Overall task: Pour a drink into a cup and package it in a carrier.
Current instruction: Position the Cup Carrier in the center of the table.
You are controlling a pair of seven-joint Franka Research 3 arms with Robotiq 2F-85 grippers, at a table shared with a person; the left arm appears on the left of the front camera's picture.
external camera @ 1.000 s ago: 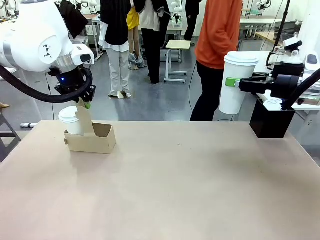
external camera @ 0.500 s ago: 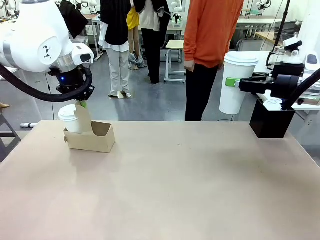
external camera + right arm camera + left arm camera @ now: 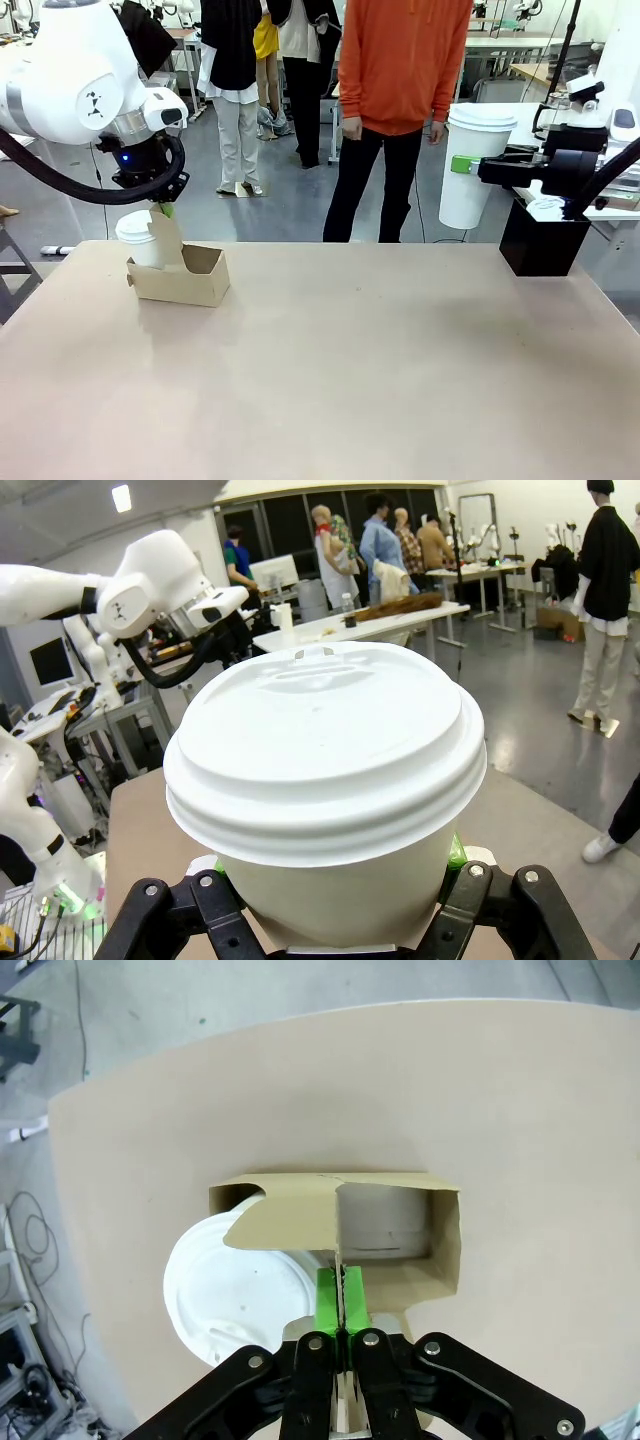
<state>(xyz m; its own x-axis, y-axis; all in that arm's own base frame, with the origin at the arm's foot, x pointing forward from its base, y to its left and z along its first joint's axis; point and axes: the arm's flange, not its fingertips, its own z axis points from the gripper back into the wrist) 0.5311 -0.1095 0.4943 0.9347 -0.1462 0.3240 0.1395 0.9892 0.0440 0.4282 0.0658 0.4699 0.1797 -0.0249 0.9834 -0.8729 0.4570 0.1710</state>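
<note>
1. Left claw [image 3: 341, 1305] is pressed together on the carrier's [image 3: 190, 280] upright handle [image 3: 170, 238], at the worktop's [image 3: 350, 380] far left.
2. Right claw [image 3: 462, 165] pinches the lidded cup [image 3: 478, 130], upright, in the air at far right.
3. The empty slot [image 3: 385, 1222] faces that side, and the cup is well apart from it, rightward.

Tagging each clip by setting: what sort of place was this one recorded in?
Probably a robotics lab or open workshop hall. Rows of work tables stand on a bare grey floor, several people stand about, and loose cables lie beside the robot's table.
</note>
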